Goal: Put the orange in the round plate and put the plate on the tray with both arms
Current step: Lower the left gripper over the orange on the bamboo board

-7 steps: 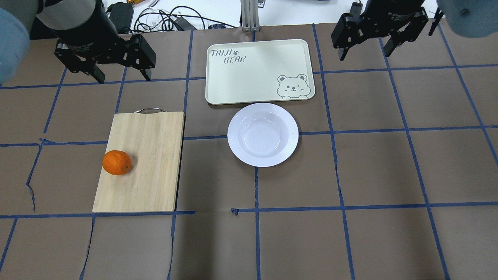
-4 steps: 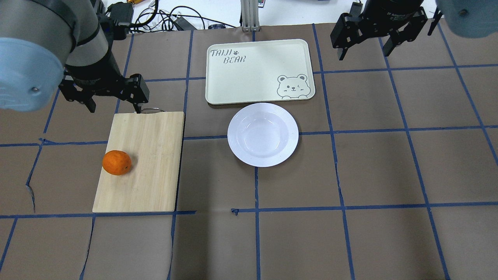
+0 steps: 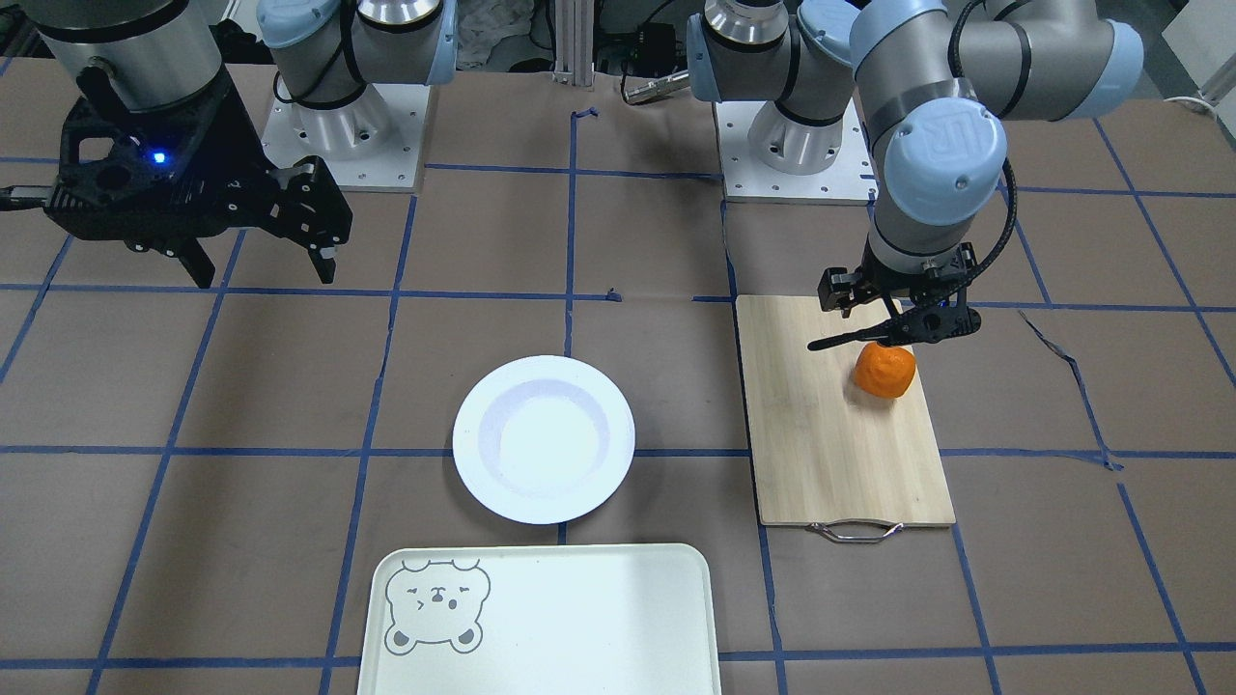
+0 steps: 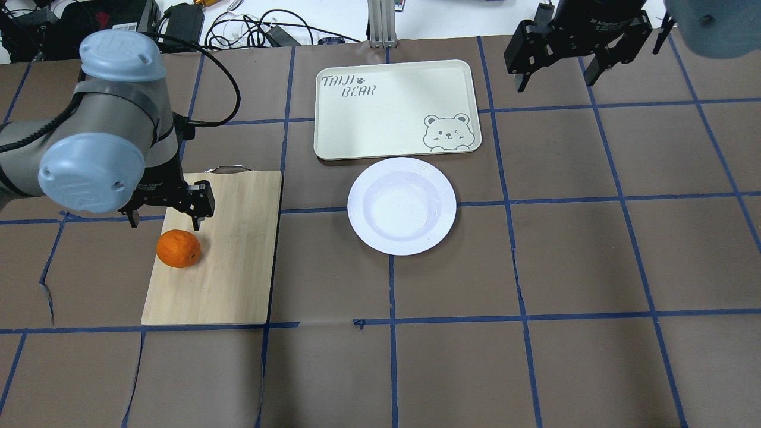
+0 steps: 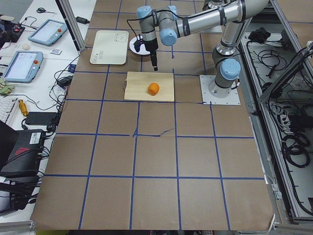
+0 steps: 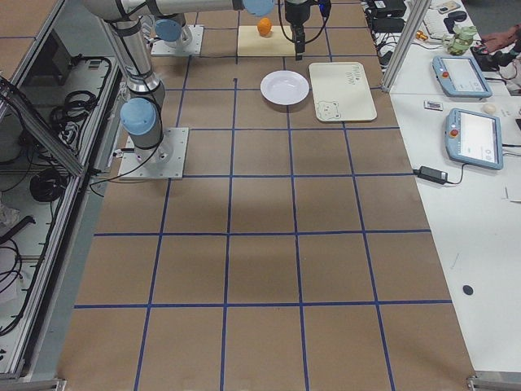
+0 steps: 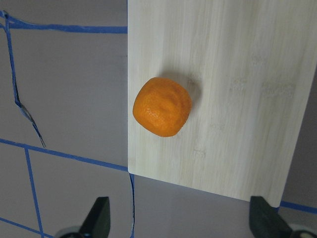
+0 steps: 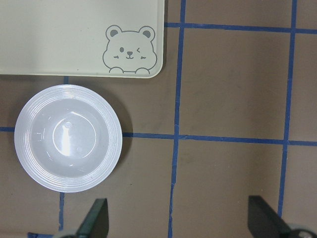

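Note:
The orange [image 4: 178,248] lies on the left part of a bamboo cutting board [image 4: 232,267]. My left gripper [image 4: 163,224] hangs open over the board, just behind the orange, with nothing between its fingers. In the left wrist view the orange [image 7: 162,106] sits ahead of the two fingertips. The round white plate [image 4: 355,205] stands empty at mid-table, right in front of the cream tray [image 4: 386,119] with the bear face. My right gripper [image 4: 557,83] is open and raised at the back right, beside the tray. Its wrist view shows the plate [image 8: 20,138] and the tray's corner [image 8: 59,39].
The cutting board has a metal handle [image 4: 228,169] on its far edge. Cables and a metal post [image 4: 380,24] sit behind the table's back edge. Brown paper with blue tape lines covers the table.
My left arm has swung from the back left toward the near side and lowered over the cutting board, bringing its open gripper close to the orange. The right arm, plate, tray and orange have stayed put.

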Robot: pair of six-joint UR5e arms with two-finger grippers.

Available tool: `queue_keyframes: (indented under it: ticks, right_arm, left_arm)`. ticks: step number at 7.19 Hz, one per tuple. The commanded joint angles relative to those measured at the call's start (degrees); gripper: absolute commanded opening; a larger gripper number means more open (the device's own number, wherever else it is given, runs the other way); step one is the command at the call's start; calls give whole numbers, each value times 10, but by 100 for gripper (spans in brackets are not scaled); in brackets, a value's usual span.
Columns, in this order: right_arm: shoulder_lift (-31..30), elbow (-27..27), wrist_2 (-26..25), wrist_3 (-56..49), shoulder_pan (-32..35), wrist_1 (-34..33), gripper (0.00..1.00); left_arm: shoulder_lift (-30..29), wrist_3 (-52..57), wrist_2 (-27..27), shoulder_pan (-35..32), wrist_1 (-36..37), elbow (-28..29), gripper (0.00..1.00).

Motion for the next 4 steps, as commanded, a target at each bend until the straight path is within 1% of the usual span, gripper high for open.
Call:
queue_keyframes:
  ticks: [1, 2, 3, 4]
  right_arm:
    - [0, 1, 0, 0, 0, 1, 100]
    - [0, 1, 0, 0, 0, 1, 100]
    - [0, 1, 0, 0, 0, 1, 100]
    - [0, 1, 0, 0, 0, 1, 100]
  left_arm:
    - [-39, 113, 1, 8, 60, -18, 100]
    - [-60, 170, 2, 16, 101, -18, 100]
    - [-87, 179, 11, 21, 125, -19, 100]
    - [-109, 180, 17, 23, 125, -19, 100]
